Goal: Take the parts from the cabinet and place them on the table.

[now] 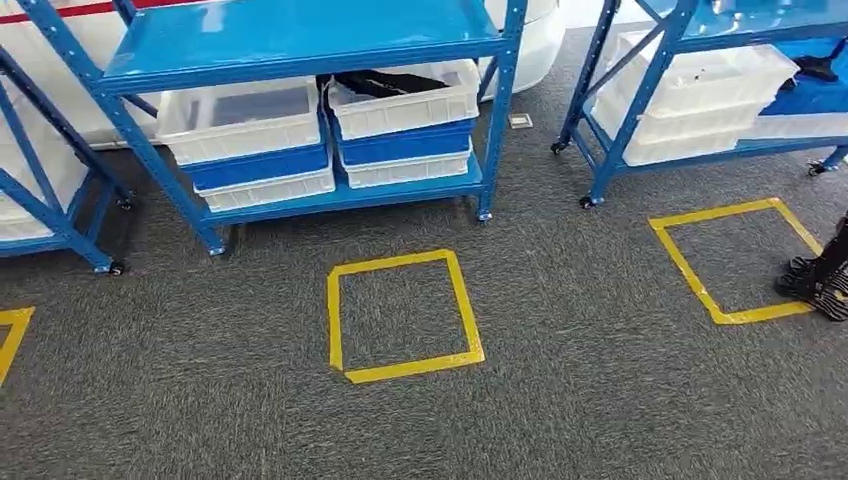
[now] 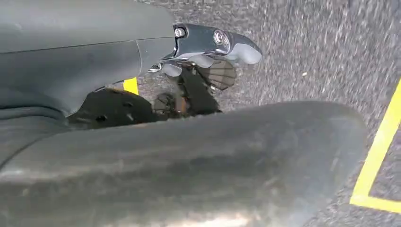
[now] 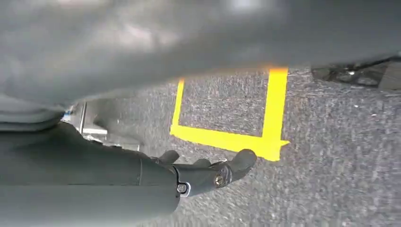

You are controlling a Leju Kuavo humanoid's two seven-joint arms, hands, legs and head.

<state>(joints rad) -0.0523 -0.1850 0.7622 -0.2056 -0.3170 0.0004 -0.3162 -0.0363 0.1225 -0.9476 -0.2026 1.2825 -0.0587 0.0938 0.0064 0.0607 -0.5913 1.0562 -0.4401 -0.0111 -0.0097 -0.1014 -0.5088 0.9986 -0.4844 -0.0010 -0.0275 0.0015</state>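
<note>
From the head view, a blue cabinet (image 1: 300, 60) stands ahead on dark grey carpet (image 1: 600, 400), its lower shelf carrying stacked bins. On the left sits a white bin (image 1: 240, 120) over a blue bin (image 1: 262, 165), with a view down into the top one, though what lies inside is too faint to make out. Beside it on the right, a second white bin (image 1: 405, 100) holds dark parts (image 1: 375, 83), a low black shape running along the bin's back wall with its long axis side to side. In front of the cabinet lies a yellow tape square (image 1: 405, 315). Further right stands a second blue rack (image 1: 650, 90) with more white bins, then another tape square (image 1: 740, 260) with a person's dark shoes (image 1: 815, 280) at its far edge.

Now the wrist cameras, looking down at the floor. In the left wrist view, the left hand (image 2: 208, 52) hangs over the carpet, pale thumb tip out and darker fingers (image 2: 220, 74) curled slightly beneath, holding nothing; yellow tape (image 2: 378, 151) runs just beyond it. In the right wrist view, the right hand (image 3: 208, 172) also hangs low over the carpet, fingers loosely apart and empty, fingertips (image 3: 246, 158) near the corner of a yellow tape outline (image 3: 236, 139) just ahead of them. The parts are well apart from both hands, up in the cabinet bin.
</note>
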